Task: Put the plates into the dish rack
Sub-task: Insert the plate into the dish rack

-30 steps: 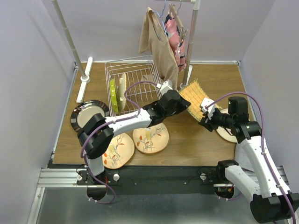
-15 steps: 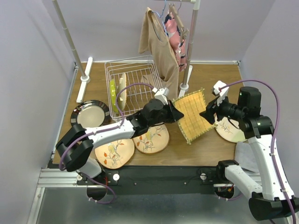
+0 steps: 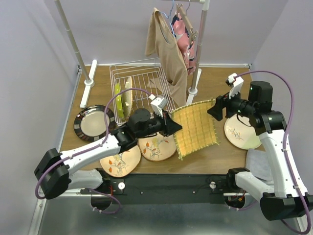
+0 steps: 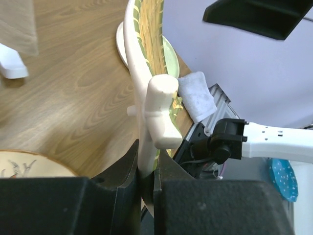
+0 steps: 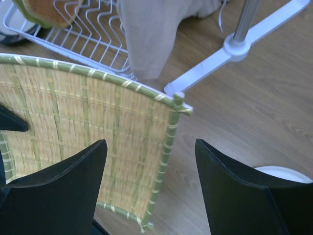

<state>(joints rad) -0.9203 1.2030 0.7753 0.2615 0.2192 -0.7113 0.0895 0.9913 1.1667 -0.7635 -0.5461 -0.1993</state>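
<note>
In front of the white wire dish rack (image 3: 146, 78), two round peach bird-painted plates (image 3: 156, 146) lie flat, unloaded; right of it the left claw (image 3: 168, 125) pinches a yellow woven-look square plate (image 3: 195, 128) by its rim, the right claw (image 3: 215, 108) gaping nearby; only the lime and cream plates (image 3: 122, 98) stand inside

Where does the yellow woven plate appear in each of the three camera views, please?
Top external: the woven plate, right of centre.
Left wrist: centre, edge-on, running to the top edge.
Right wrist: left half, face-on.
Shared landmark: the round plate, right of it in the top view, just behind it in the left wrist view, bottom right corner in the right wrist view.
</note>
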